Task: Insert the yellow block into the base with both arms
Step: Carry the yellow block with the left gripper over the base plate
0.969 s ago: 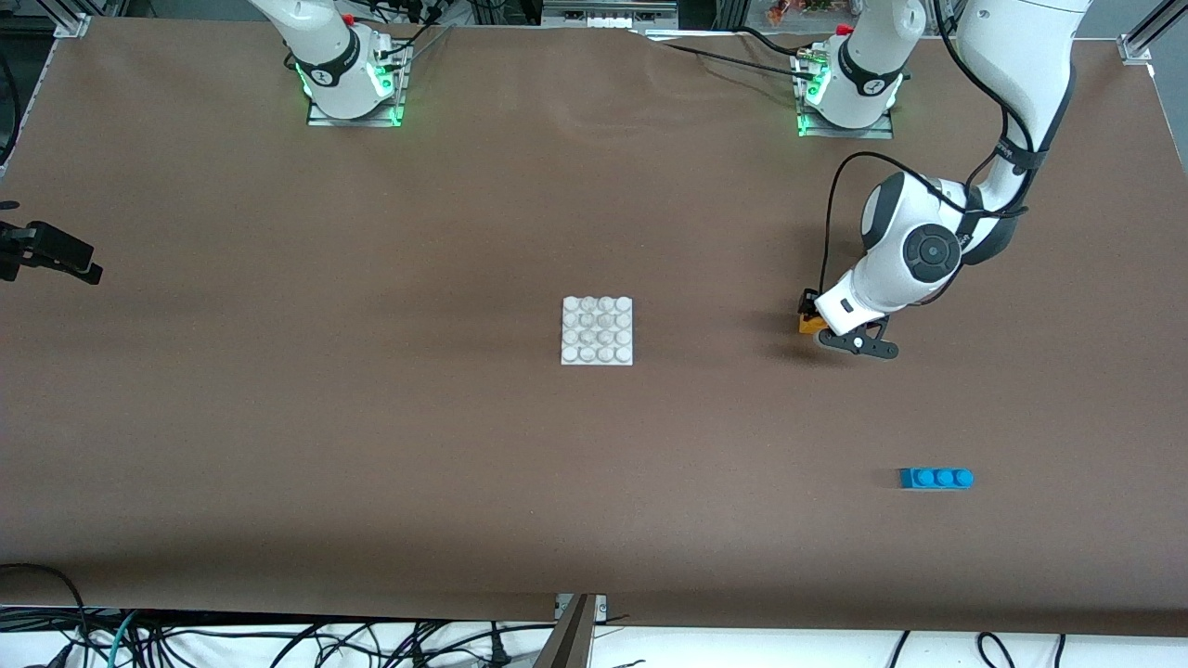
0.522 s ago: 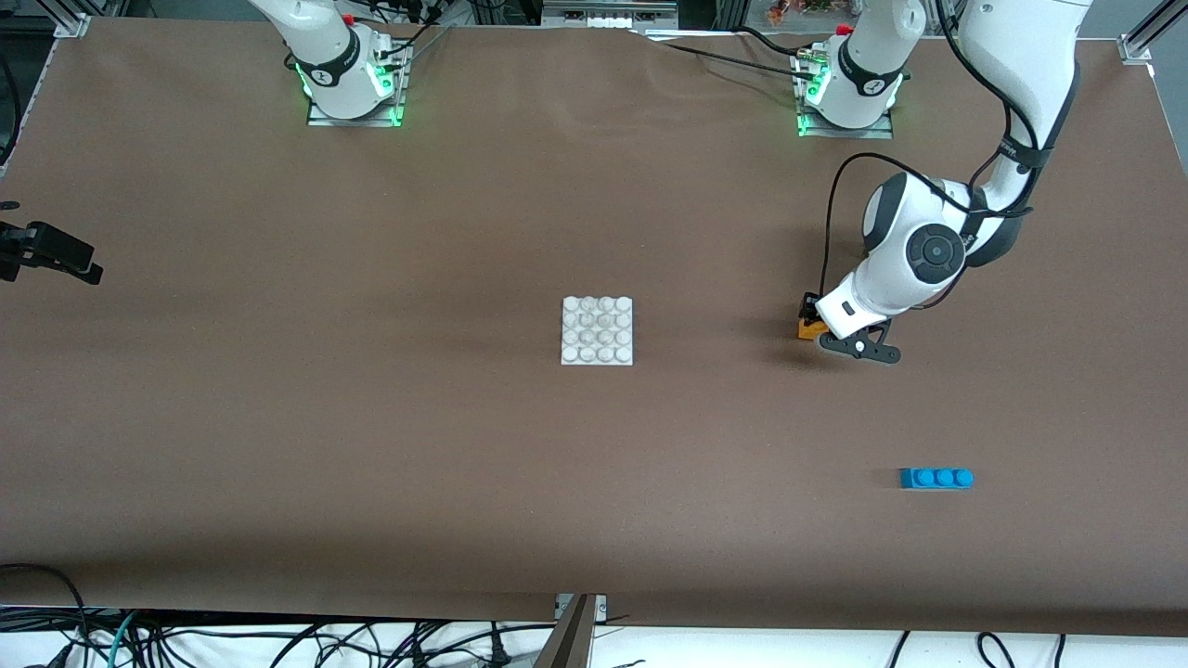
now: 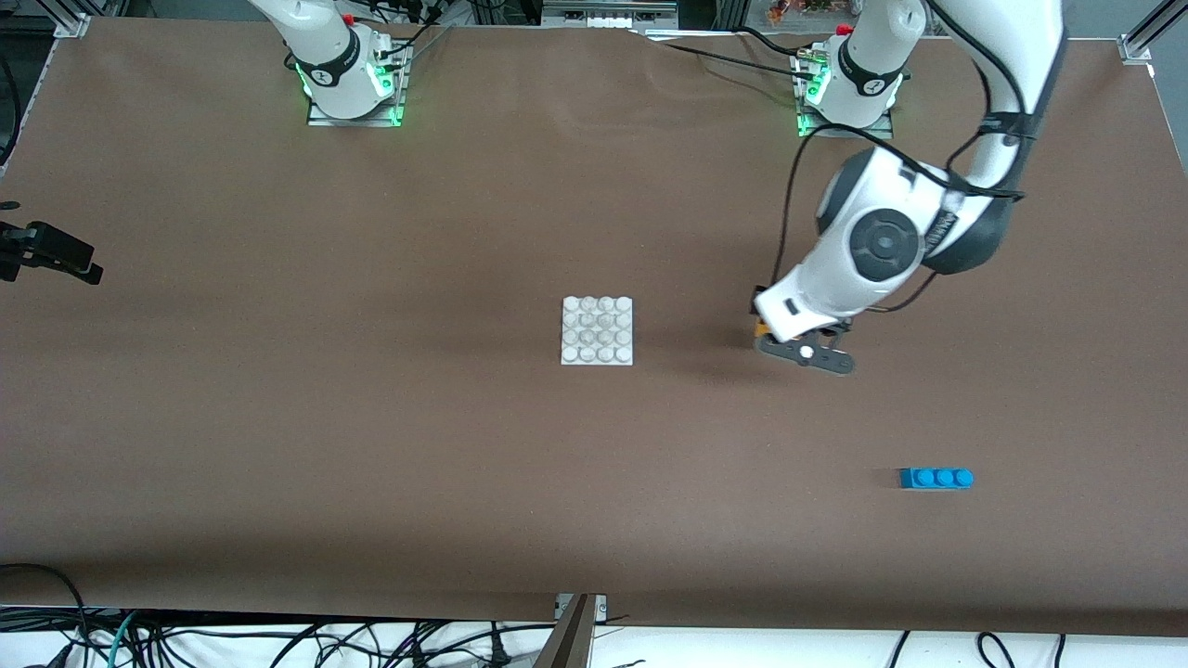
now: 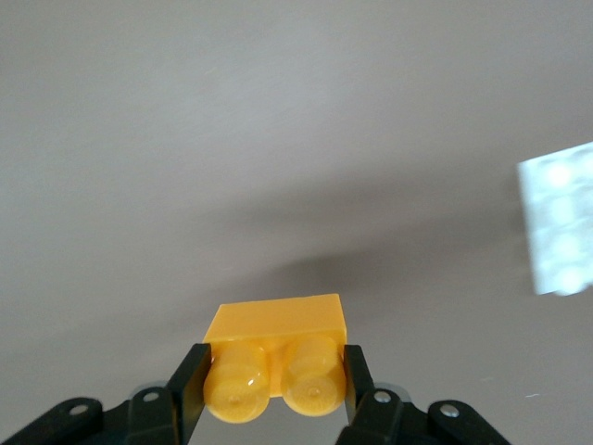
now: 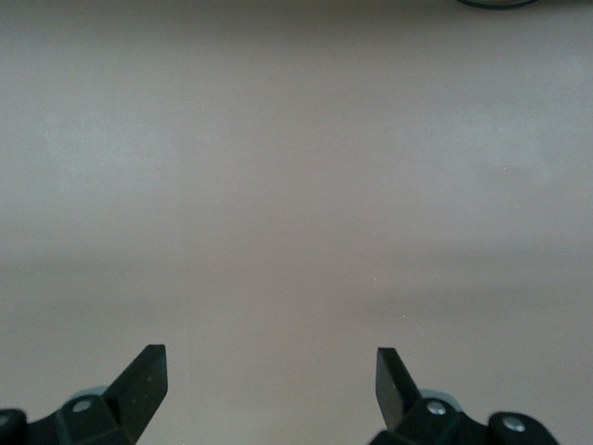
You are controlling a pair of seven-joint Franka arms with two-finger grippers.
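Observation:
The yellow block [image 4: 276, 324] is clamped between the fingers of my left gripper [image 4: 274, 371], its two studs pointing back at the wrist camera. In the front view only a sliver of the yellow block [image 3: 760, 328] shows under the left wrist, up over bare table beside the base toward the left arm's end. The white studded base [image 3: 597, 330] lies flat at the table's middle, and its edge also shows as the base [image 4: 559, 218] in the left wrist view. My right gripper [image 5: 269, 366] is open over bare brown table with nothing between its fingers.
A blue three-stud brick [image 3: 936, 478] lies nearer the front camera, toward the left arm's end. My black right gripper juts in at the table edge on the right arm's end. The two arm bases [image 3: 351, 79] stand along the robots' edge of the table.
The left arm has risen and carried the yellow block sideways toward the base. The base and the blue brick have not moved.

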